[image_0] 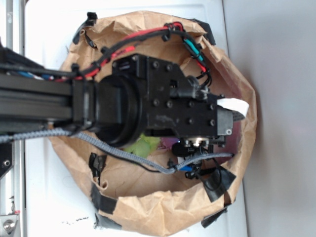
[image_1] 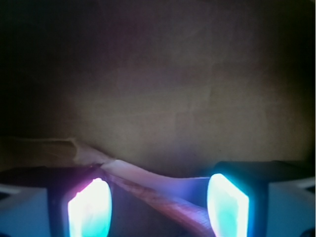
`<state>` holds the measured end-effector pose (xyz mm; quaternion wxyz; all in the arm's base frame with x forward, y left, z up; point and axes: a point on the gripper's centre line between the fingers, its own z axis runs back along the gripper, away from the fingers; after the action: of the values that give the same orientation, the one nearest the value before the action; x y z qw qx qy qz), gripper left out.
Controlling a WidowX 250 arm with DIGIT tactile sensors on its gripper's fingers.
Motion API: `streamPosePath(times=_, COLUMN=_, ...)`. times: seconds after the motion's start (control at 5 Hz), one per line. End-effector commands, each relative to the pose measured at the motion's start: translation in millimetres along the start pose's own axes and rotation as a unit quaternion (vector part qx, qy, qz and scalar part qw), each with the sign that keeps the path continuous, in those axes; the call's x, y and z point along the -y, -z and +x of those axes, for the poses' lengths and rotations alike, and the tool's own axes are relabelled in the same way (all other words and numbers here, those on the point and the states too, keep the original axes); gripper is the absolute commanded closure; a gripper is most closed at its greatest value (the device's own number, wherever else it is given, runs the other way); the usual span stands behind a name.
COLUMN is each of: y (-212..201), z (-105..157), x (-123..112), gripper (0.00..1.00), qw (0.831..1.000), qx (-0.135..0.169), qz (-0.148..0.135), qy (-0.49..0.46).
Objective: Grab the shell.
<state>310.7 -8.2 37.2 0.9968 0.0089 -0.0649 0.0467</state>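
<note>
In the wrist view the shell (image_1: 163, 195) lies slantwise between my two glowing fingertips. Its pale tapered point sits by the top of the left pad (image_1: 90, 210). Its ribbed orange-tan body runs down to the right pad (image_1: 227, 207). My gripper (image_1: 158, 207) stands open around it, with a dark gap between the left pad and the shell's body. From the exterior view the gripper (image_0: 197, 145) is sunk into the brown paper bag (image_0: 148, 197), and the arm hides the shell.
The bag's wall (image_1: 163, 98) fills the wrist view just behind the fingers. A yellow-green plush (image_0: 143, 145) peeks out under the arm. Black tape patches (image_0: 217, 185) hold the bag's rim. Loose cables (image_0: 123, 153) trail across the bag opening.
</note>
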Motion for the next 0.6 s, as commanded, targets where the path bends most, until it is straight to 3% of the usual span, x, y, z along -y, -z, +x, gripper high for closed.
streamPosePath(times=0.0, y=-56.9, z=15.5, x=-12.0, gripper=0.0, qw=0.996, qx=0.054, qz=-0.059, qy=-0.036)
streamPosePath(times=0.2, y=-103.3, z=2.9, x=-13.0, gripper=0.0, qw=0.993, qx=0.056, qz=-0.098, qy=-0.046)
streamPosePath(times=0.4, y=-121.3, z=1.0, x=-21.3, gripper=0.0, qw=0.994, qx=0.099, qz=-0.052, qy=-0.011)
